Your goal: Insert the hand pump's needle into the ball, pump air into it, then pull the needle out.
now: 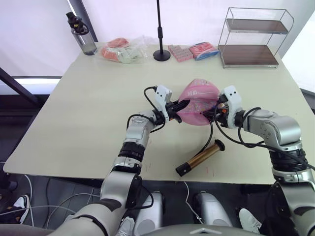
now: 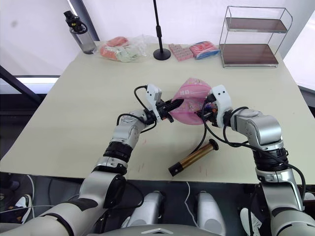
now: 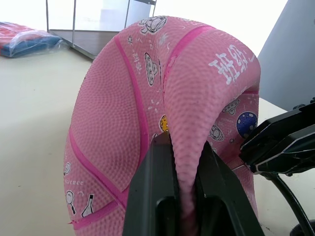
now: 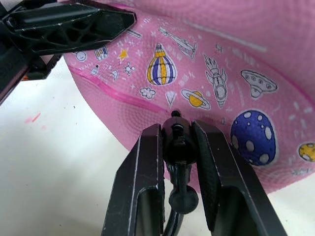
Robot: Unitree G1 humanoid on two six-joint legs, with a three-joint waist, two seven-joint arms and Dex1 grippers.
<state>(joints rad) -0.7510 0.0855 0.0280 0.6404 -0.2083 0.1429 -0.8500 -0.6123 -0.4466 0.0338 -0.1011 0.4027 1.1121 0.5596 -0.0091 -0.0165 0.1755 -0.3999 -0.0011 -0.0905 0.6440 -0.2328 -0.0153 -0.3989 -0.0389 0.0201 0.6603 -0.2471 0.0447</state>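
on the ball [image 3: 128, 123], white chinese lettering [image 3: 231, 66]

The beige table [image 1: 74, 123] is viewed downward from the head by both eyes; the pink printed rubber ball [image 3: 147, 123] is framed closely by both wrist cameras.

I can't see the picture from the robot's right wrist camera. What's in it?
The right pincer is shut on the black fitting of the needle, held right up against the pink ball. The ball has printed rockets, planets and a balloon, and the left pincer reaches it too.
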